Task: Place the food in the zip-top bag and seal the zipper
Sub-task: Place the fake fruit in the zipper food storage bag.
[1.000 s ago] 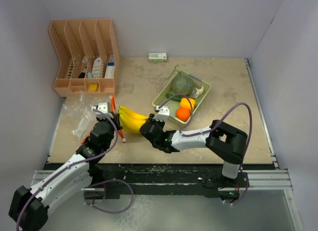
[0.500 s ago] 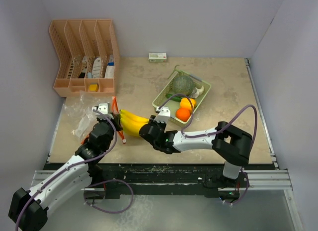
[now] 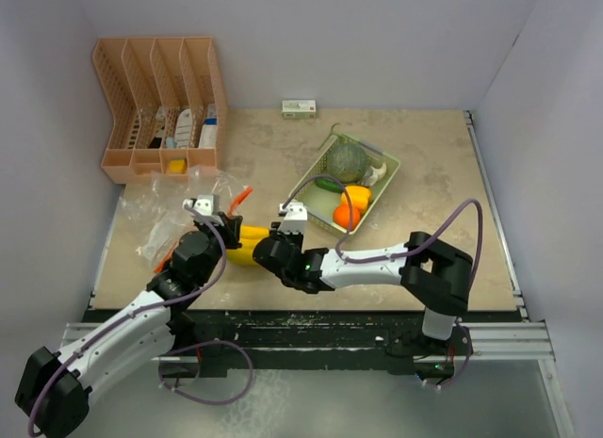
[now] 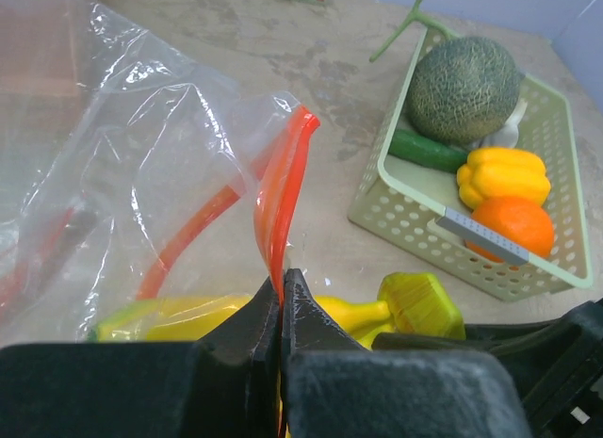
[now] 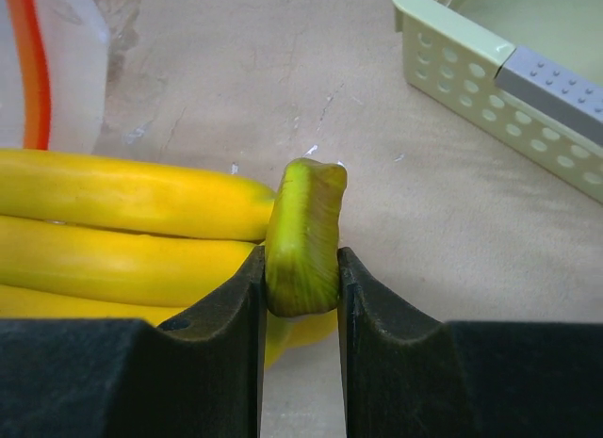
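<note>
The clear zip-top bag [image 3: 162,221] lies at the left, its mouth facing right. My left gripper [image 4: 281,283] is shut on its red zipper strip [image 4: 283,188] and holds that edge up. My right gripper [image 5: 301,268] is shut on the green stem [image 5: 303,235] of the yellow banana bunch [image 5: 122,231]. The far end of the bunch [image 4: 179,317] lies under the bag's film at the mouth. The netted melon [image 3: 346,159], the cucumber [image 3: 330,185], the orange [image 3: 346,215] and a small white piece [image 3: 374,174] lie in the green mesh basket [image 3: 306,181].
A yellow-orange pepper [image 3: 356,195] also sits in the basket. A peach desk organizer [image 3: 160,104] stands at the back left. A small box [image 3: 299,107] lies at the back wall. Walls close in the table on three sides.
My right gripper has kept the banana bunch at the bag's mouth. My left gripper has raised the zipper edge up and to the right over the bananas.
</note>
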`<state>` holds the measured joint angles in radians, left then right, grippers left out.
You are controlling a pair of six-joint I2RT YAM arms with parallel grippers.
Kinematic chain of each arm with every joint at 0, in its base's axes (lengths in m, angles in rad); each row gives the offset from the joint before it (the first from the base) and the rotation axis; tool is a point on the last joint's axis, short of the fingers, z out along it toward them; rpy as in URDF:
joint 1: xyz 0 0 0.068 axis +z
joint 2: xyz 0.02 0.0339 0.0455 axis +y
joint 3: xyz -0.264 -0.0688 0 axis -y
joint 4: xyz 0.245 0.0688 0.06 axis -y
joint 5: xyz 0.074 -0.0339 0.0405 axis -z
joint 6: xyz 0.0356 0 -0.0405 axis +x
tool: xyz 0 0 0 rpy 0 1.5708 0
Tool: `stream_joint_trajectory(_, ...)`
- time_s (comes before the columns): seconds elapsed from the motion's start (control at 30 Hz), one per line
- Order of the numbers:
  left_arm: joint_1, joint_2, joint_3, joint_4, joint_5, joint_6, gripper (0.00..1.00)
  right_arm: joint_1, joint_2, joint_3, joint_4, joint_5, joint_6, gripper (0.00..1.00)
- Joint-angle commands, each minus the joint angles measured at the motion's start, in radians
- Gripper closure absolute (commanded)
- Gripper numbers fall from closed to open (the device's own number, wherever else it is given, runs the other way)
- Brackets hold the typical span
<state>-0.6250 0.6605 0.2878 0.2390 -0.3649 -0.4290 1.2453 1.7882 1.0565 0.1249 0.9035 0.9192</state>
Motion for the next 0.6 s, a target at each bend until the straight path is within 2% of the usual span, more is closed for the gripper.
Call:
stream_joint_trajectory(0.0,-0.005,0.047,0.004,0.082,0.069,-0.023,1.00,0.005,-0.065,0.064,-0.087,0.067,-0.081,1.00)
stream_joint_trajectory(0.3,-0.005,0.101,-0.025,0.101,0.143,-0.060,1.00,0.000,-0.068,0.169,-0.217,0.162,-0.070,1.00)
stream_joint_trajectory(0.57,-0.005,0.117,-0.037,0.129,0.164,-0.090,1.00,-0.051,-0.022,0.253,-0.272,0.159,0.000,1.00)
